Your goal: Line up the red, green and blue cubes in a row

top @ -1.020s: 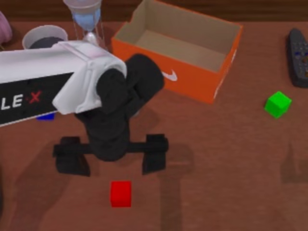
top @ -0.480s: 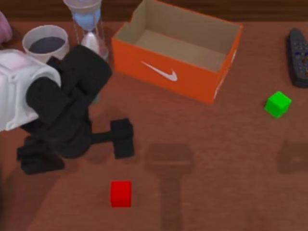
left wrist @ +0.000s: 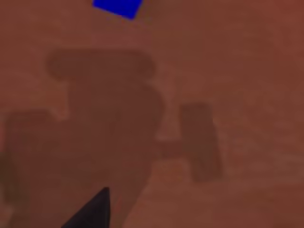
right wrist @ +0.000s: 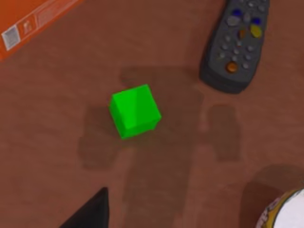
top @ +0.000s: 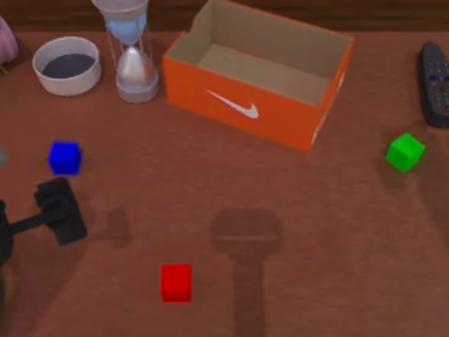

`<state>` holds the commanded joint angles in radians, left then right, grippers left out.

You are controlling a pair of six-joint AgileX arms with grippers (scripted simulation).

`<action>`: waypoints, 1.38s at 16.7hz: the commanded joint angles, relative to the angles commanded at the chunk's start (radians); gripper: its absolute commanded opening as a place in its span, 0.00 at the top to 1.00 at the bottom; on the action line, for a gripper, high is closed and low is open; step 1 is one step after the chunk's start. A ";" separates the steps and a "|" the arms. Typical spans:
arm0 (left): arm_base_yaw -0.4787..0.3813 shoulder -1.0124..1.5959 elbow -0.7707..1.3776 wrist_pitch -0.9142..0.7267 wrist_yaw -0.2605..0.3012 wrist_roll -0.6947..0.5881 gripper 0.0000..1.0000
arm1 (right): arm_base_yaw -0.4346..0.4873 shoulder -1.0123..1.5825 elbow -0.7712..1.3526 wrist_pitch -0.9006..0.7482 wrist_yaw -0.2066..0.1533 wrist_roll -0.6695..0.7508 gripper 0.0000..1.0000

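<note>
Three cubes lie far apart on the brown table. The red cube point(top: 175, 282) is near the front, left of centre. At the left sits the blue cube point(top: 64, 157), also seen in the left wrist view as the blue cube point(left wrist: 118, 6). The green cube point(top: 405, 152) is at the right. My left gripper point(top: 7, 226) hangs open and empty at the left edge, one finger point(top: 62, 209) just in front of the blue cube and apart from it. My right gripper point(right wrist: 135, 211) hovers open short of the green cube point(right wrist: 135, 110), showing only one fingertip point(right wrist: 95, 211).
An open orange shoebox point(top: 242, 105) stands at the back centre. An hourglass point(top: 130, 53) and a white bowl point(top: 66, 64) are at the back left. A dark remote point(top: 435, 81) lies at the right edge, close behind the green cube. A white and yellow object point(right wrist: 285, 213) shows in the right wrist view.
My left arm has drawn back from the table's middle to the left edge, uncovering the blue cube. None of the three cubes has moved.
</note>
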<state>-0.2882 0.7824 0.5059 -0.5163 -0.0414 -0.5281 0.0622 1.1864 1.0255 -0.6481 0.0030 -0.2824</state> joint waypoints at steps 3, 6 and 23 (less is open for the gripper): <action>0.102 -0.250 -0.179 0.140 0.003 0.122 0.00 | 0.017 0.360 0.273 -0.185 0.002 -0.078 0.00; 0.187 -0.450 -0.322 0.272 0.012 0.255 0.00 | 0.032 0.659 0.516 -0.347 0.004 -0.147 0.00; 0.308 -0.782 -0.506 0.516 0.041 0.528 0.00 | 0.057 1.141 0.931 -0.556 0.001 -0.266 0.00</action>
<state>0.0200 0.0000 0.0000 0.0000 0.0000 0.0000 0.1187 2.3274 1.9567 -1.2042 0.0044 -0.5481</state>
